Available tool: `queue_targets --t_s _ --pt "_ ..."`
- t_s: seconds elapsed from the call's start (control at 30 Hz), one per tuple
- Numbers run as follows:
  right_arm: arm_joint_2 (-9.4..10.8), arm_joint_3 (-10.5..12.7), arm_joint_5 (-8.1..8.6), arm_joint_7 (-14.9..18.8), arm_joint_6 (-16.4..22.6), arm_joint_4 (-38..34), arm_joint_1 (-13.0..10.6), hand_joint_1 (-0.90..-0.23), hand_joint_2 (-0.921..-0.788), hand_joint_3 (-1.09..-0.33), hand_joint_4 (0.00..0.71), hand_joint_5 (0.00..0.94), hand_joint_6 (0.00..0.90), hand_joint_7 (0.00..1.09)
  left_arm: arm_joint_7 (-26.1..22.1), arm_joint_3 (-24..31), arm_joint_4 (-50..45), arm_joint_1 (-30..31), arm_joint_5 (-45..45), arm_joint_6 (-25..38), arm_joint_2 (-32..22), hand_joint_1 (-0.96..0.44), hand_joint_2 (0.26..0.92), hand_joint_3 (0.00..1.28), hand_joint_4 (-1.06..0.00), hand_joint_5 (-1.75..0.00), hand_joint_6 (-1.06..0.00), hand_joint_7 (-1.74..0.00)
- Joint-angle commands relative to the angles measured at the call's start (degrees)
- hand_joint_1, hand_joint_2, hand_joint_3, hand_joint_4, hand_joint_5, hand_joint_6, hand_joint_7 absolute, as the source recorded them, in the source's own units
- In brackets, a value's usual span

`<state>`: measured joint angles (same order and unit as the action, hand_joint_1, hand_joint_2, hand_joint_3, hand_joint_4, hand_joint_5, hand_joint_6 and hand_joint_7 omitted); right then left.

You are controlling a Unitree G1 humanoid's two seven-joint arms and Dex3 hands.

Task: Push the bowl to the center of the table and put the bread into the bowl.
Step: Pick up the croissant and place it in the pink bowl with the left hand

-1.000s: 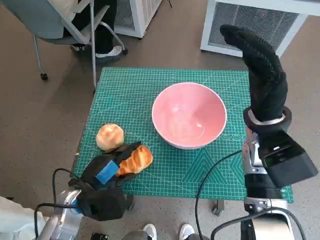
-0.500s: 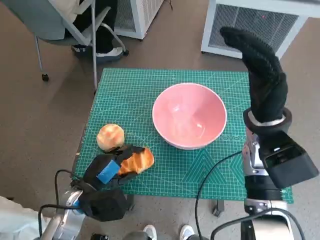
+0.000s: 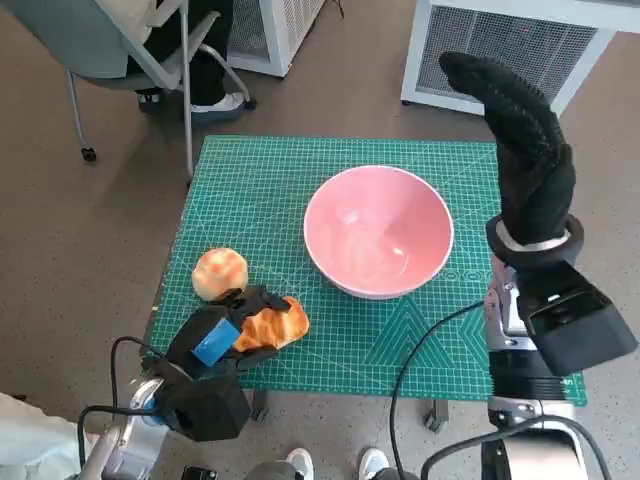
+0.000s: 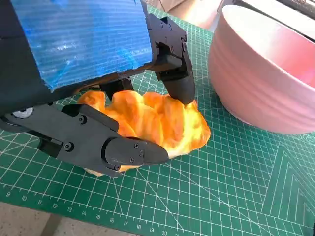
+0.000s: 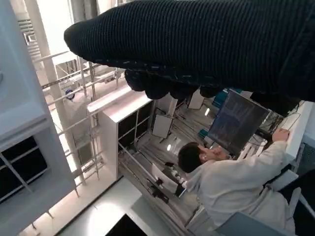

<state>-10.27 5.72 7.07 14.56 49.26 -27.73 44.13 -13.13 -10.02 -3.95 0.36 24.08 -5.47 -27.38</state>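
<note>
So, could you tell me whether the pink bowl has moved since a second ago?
No. The pink bowl sits on the same spot of the green mat; its rim meets the same grid lines.

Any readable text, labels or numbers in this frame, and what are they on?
"10", "20", "30": ruler numbers along the edge of the green mat, left wrist view.
Other mat print in the head view: too small to read.
Monitor in the right wrist view: blurred, unreadable.

I see a round golden bun (image 3: pixel 220 273) on the green gridded cutting mat (image 3: pixel 260 190), a grey wheeled chair (image 3: pixel 110 50) behind, and a seated person in white (image 5: pixel 236 184).
</note>
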Motion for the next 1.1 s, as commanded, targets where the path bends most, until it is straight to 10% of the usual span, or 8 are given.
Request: queue_targets --t_s 0.03,0.53,1.1 --pt "0.01 0.02 0.73 0.49 -0.35 -0.31 -1.39 -0.588 -0.921 -0.723 0.284 0.001 0.041 0.66 -1.6 1.46 -4.29 0.58 -1.35 1.15 -0.4 0.01 0.921 0.24 -0.51 -1.48 -0.43 -1.25" --pt "-0.13 0.17 1.82 0.77 -0.84 -0.3 -1.41 -0.578 -0.921 -0.727 0.285 0.001 0.033 0.65 3.44 6.51 -15.77 -7.72 -2.43 1.58 5.72 0.01 0.92 0.13 -0.61 -1.33 -0.56 -1.16" --pt "0.37 0.32 2.33 0.39 -1.16 -0.1 -1.47 -0.581 -0.921 -0.713 0.283 0.0 0.035 0.65 8.92 4.13 -9.37 -31.55 0.22 -0.67 11.69 0.0 0.87 0.03 -0.84 -1.02 -0.78 -1.0"
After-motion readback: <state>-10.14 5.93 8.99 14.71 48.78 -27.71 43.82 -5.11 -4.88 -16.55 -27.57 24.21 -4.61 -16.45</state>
